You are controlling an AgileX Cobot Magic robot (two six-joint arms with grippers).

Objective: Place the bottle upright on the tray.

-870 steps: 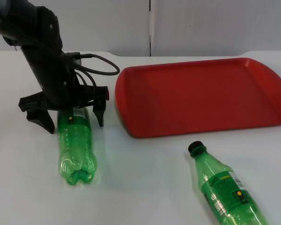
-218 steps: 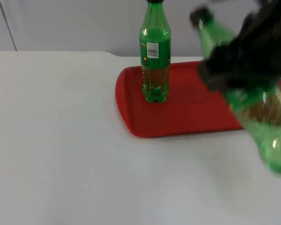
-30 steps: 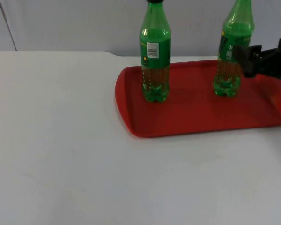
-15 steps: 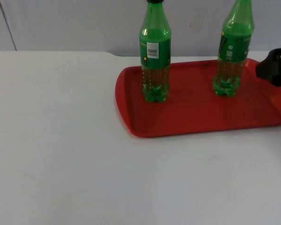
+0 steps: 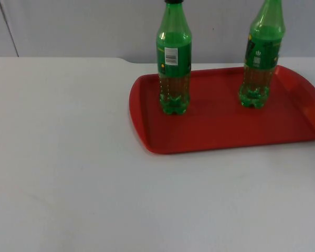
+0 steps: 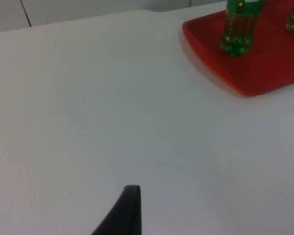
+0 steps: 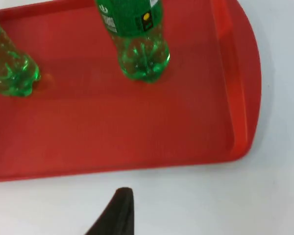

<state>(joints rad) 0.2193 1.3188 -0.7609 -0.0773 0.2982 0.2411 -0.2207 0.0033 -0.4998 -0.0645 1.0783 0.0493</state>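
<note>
Two green plastic bottles stand upright on the red tray (image 5: 215, 134). The left bottle (image 5: 174, 68) has a black cap and a white label; the right bottle (image 5: 261, 58) stands toward the tray's far right. In the right wrist view the right bottle (image 7: 139, 46) is close ahead and the left bottle (image 7: 10, 71) lies farther off on the tray (image 7: 137, 132); my right gripper (image 7: 118, 205) hangs over the white table just off the tray's edge. My left gripper (image 6: 129, 203) waits over bare table, well away from the tray (image 6: 255, 73) and the left bottle (image 6: 239, 29).
The white table (image 5: 68, 173) runs wide in front of and left of the tray. The grey partition wall (image 5: 84, 26) closes off the back. The tray's raised rim (image 7: 245, 88) borders the table at the right.
My right gripper, which was beside the right bottle a second ago, has drawn back to the right and out of the top view. Both bottles stay upright and still.
</note>
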